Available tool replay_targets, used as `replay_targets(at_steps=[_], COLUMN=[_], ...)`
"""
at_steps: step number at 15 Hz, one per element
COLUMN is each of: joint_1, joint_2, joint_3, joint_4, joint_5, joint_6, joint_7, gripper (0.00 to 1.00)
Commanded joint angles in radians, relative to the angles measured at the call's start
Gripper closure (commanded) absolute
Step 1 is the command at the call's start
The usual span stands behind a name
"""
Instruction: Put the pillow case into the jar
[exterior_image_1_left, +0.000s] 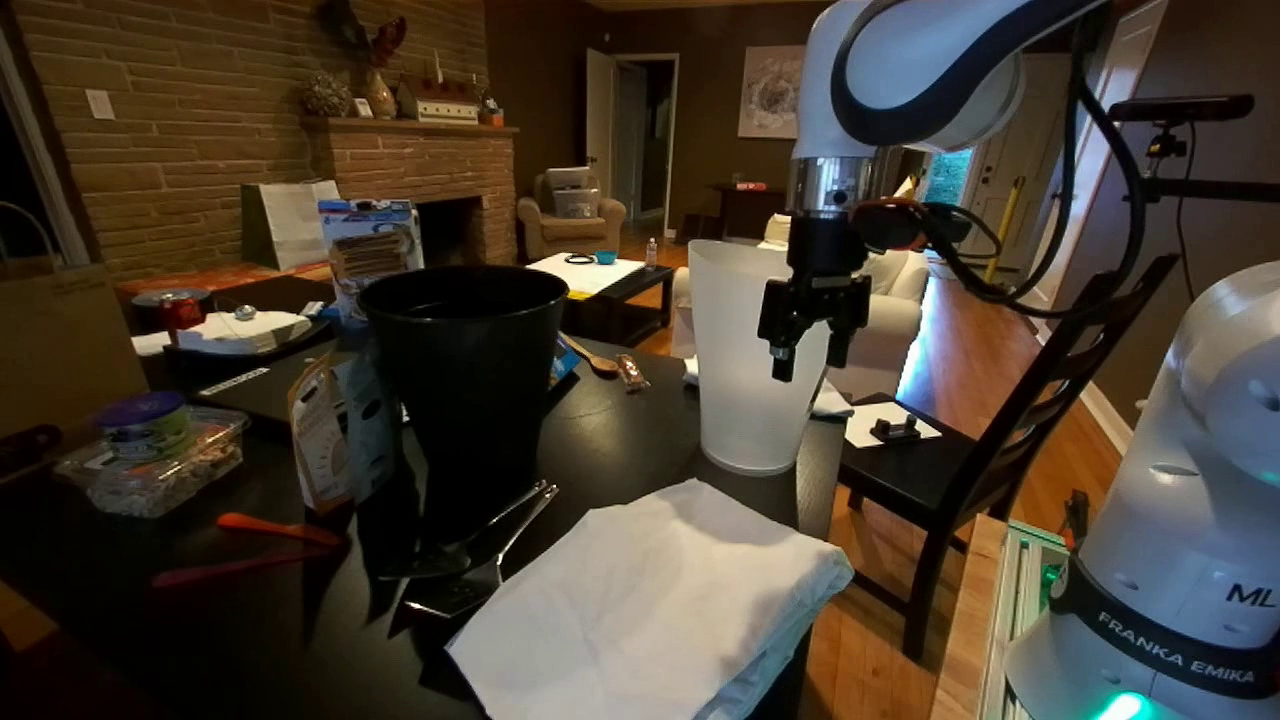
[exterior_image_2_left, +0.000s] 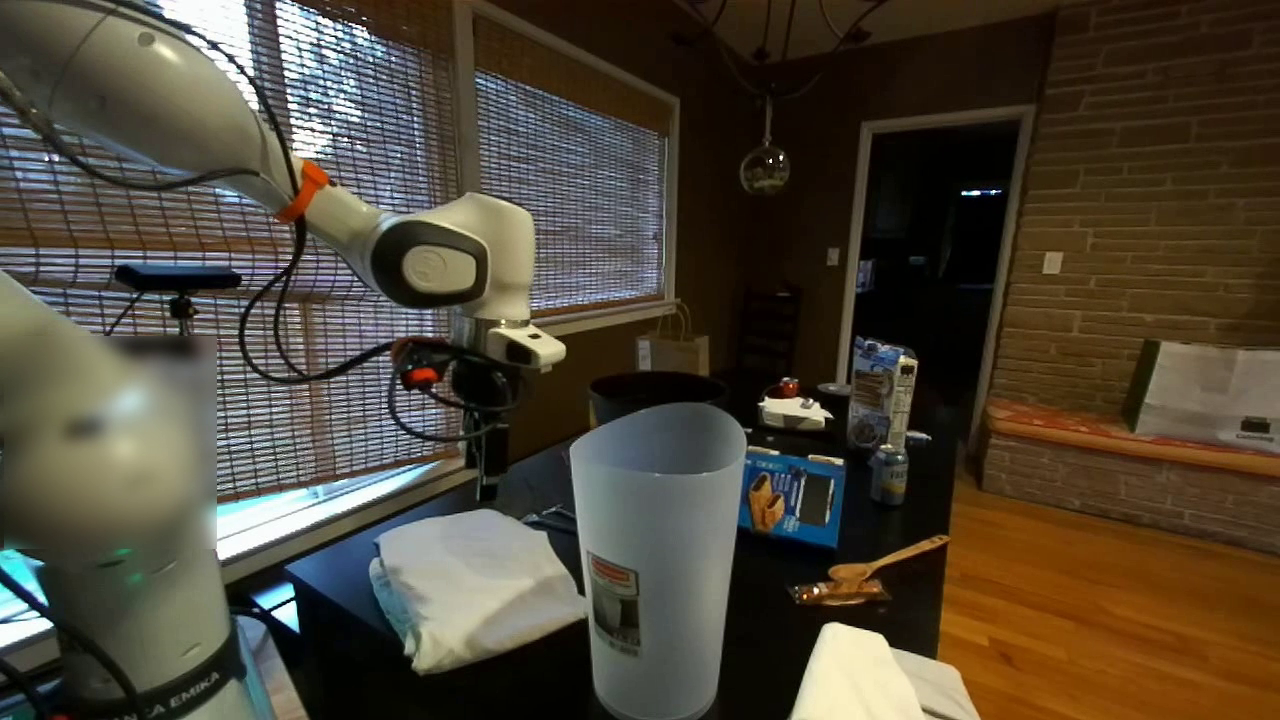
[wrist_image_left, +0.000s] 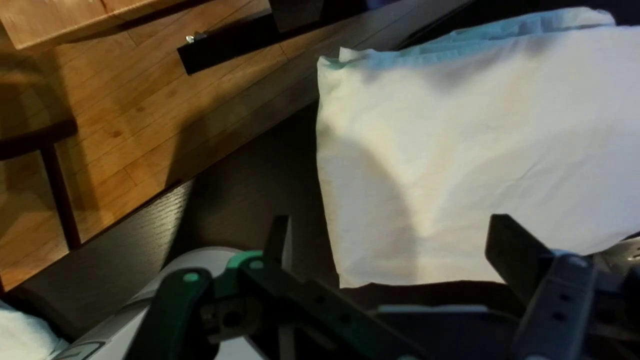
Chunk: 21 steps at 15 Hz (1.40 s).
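Above the table (exterior_image_1_left: 620, 430), empty gripper (exterior_image_1_left: 810, 358), jaws wide

In an exterior view, blinds (exterior_image_2_left: 350, 150) bright with daylight hang at ten o'clock, a dark doorway (exterior_image_2_left: 935, 225) at two, a brick wall (exterior_image_2_left: 1160, 220) between two and three, wooden floor (exterior_image_2_left: 1080, 600) at four.

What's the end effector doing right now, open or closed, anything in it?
End effector: open, holding nothing; the pillow case lies ungripped on the table.
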<state>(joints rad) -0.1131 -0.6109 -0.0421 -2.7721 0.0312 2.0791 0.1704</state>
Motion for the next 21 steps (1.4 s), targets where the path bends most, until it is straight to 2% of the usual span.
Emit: replay_targets(at_steps=[1, 12, 16, 21], joint_1=[0.028, 0.036, 0.031, 0.044], joint_2=[0.087, 0.285, 0.359, 0.46], joint_3=[0.007, -0.033, -0.045, -0.06], joint_4=[0.001, 0.002, 0.002, 0.002], joint_5=[0.048, 0.186, 0.149, 0.208], joint_6=[0.009, 0.041, 0.194, 0.335], joint_7=[0.004, -0.036, -0.107, -0.152], gripper=[0.0, 0.0, 0.0, 0.0])
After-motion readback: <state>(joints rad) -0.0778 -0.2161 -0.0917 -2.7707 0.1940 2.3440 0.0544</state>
